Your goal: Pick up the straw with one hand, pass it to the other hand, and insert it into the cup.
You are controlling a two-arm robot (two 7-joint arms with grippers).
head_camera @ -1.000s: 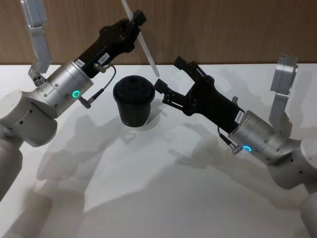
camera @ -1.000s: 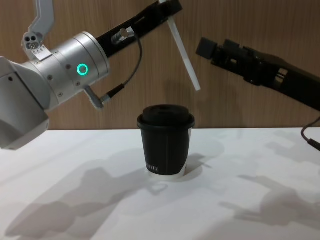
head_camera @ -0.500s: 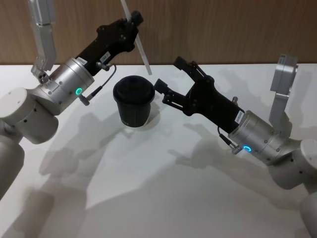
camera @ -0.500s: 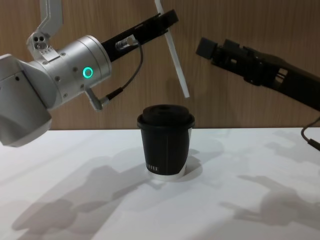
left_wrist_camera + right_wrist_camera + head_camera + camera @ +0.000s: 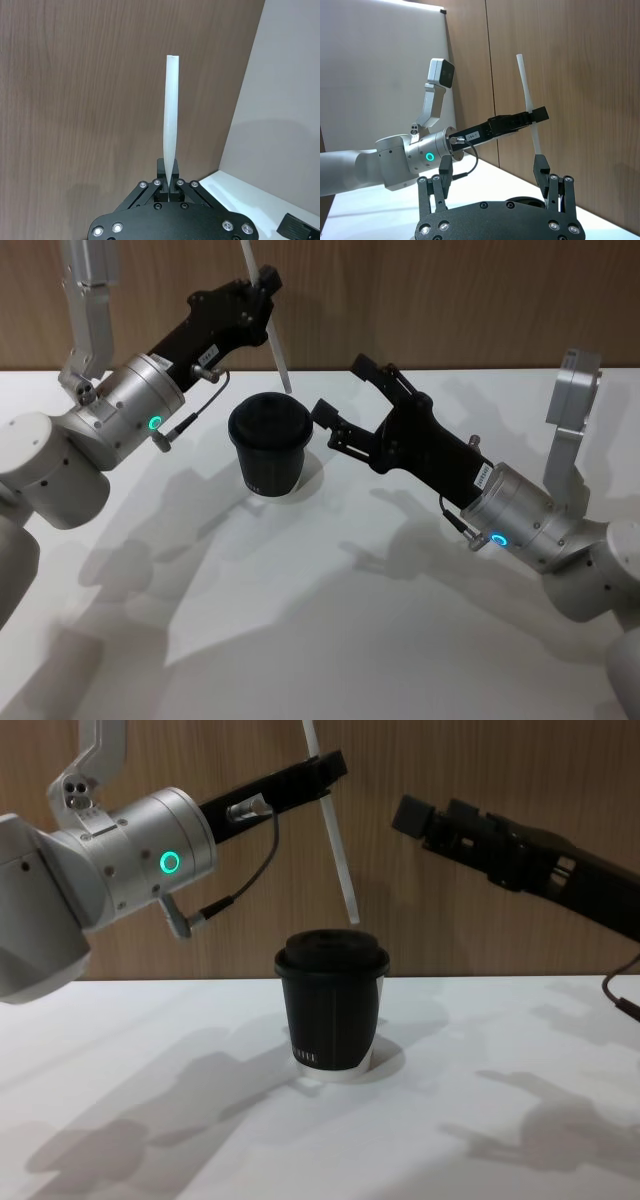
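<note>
My left gripper (image 5: 262, 285) is shut on the white straw (image 5: 275, 340) and holds it high above the table. The straw (image 5: 335, 845) tilts slightly, and its lower end hangs just above the domed lid of the black cup (image 5: 332, 1005). The cup (image 5: 268, 448) stands upright on the white table. In the left wrist view the straw (image 5: 171, 125) rises straight out of the closed left gripper (image 5: 169, 181). My right gripper (image 5: 341, 388) stays open to the right of the cup, a little above it, holding nothing. The right wrist view shows the right gripper (image 5: 491, 172) wide open, facing the straw (image 5: 527, 107).
The white table (image 5: 330, 620) stretches wide around the cup. A brown wood-panelled wall (image 5: 450, 930) closes off the back. Both arms' silver wrists, the left with a green ring and the right with a blue one, lean in from the two sides.
The left gripper has swung the straw leftward and more upright, bringing its lower end from right of the cup to just over the lid. The right arm has not moved.
</note>
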